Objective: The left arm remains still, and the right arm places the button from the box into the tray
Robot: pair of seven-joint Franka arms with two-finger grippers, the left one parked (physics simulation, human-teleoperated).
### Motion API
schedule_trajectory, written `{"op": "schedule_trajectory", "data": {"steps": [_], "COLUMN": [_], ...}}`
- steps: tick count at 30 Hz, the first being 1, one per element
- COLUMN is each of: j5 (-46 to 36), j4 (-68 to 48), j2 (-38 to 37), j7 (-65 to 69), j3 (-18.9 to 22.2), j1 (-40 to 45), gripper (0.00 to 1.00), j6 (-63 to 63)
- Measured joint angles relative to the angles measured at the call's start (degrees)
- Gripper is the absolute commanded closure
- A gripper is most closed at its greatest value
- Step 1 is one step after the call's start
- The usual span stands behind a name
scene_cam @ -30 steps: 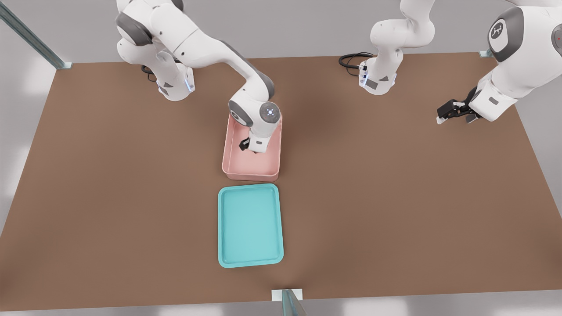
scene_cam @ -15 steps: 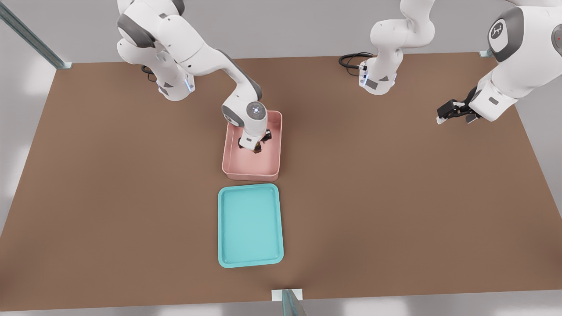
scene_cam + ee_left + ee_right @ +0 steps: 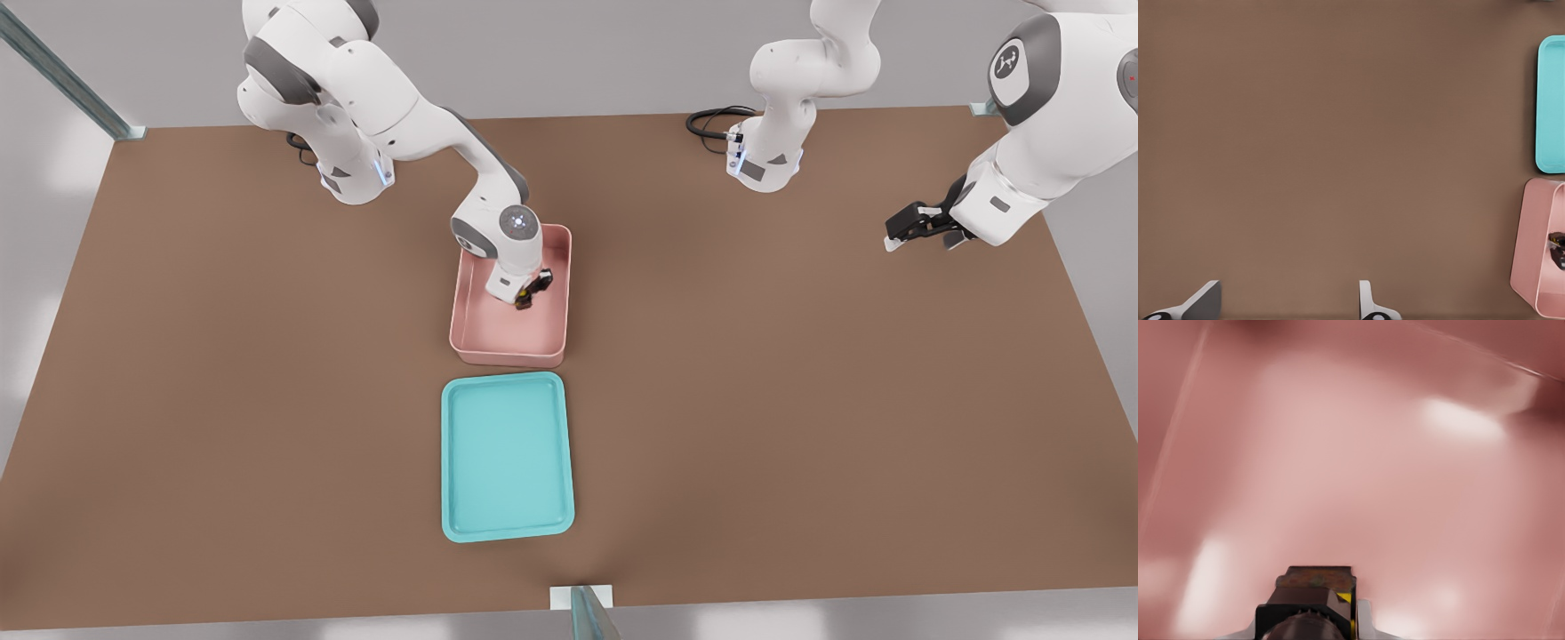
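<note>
The wide brown table point(image 3: 222, 400) fills most of the front view. The white jointed right arm point(image 3: 427, 133), the one whose grey round cap carries a ring of small lights, reaches from the far side down into the pink rectangular plastic box with tall walls point(image 3: 462, 311). Its wrist covers part of the box floor, so the far part of the inside is hidden in this view. In the left wrist view the box point(image 3: 1528, 253) is cut off by the picture's edge, and only a dark speck shows inside it.

The shallow teal tray with a low rim point(image 3: 449, 462) lies just beside the box, on the side nearer to the camera, with a narrow strip of table between them. A black cable point(image 3: 711, 120) lies looped on the table's far edge, well apart from both containers.

The black two-finger gripper point(image 3: 526, 297) is low inside the box, towards the front view's right wall. In the right wrist view the gripper point(image 3: 1313, 617) has its fingers point(image 3: 1365, 620) closed in on the tiny dark brown-black button point(image 3: 1317, 587), gripping its sides. A small piece of yellow shows at one corner of the button. I cannot tell whether the button rests on the pink floor or is just above it.
</note>
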State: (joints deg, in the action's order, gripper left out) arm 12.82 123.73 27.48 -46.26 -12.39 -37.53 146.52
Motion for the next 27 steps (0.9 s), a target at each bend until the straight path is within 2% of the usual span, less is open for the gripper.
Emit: {"op": "schedule_trajectory", "data": {"steps": [4,5,7,9,11,14,15,16,18,20,21,23,25,26,27], "j5": [0.15,0.18,0.2,0.25,1.53,5.37,6.29,6.97,7.77,8.26,8.47,8.84,9.11,9.86,9.69], "j4": [0.42,-0.36,-6.82,-16.72,-28.53,-42.0,-44.12,-45.2,-46.26,-47.21,-47.21,-47.34,-47.92,-48.19,-50.06], "j2": [-2.24,-3.23,-3.98,-2.52,5.82,21.23,24.16,25.69,26.67,26.57,24.69,15.81,9.1,7.75,5.17], "j7": [-0.75,-0.71,-0.15,1.49,3.61,6.32,7.1,7.78,9.02,10.13,10.64,11.68,13.06,14.58,16.73], "j3": [-0.81,-3.33,-11.19,-13.53,-13.86,-14.04,-14.07,-14.07,-14.06,-14.16,-15.79,-26.61,-38.95,-41.17,-32.57], "j1": [1.54,5.23,16.07,24.08,28.94,29.41,28.86,28.4,27.85,27.89,29.44,39.53,54.23,59.9,56.3], "gripper": [0.5,0.5,0.5,0.49,0.49,0.49,0.22,0.0,0.0,0.0,0.0,0.0,0.0,0.0,0.0], "j6": [-0.27,-0.89,-4.11,-8.12,-11.18,-13.33,-13.52,-13.65,-13.91,-14.39,-15.69,-22.57,-32.31,-37.16,-42.17]}}
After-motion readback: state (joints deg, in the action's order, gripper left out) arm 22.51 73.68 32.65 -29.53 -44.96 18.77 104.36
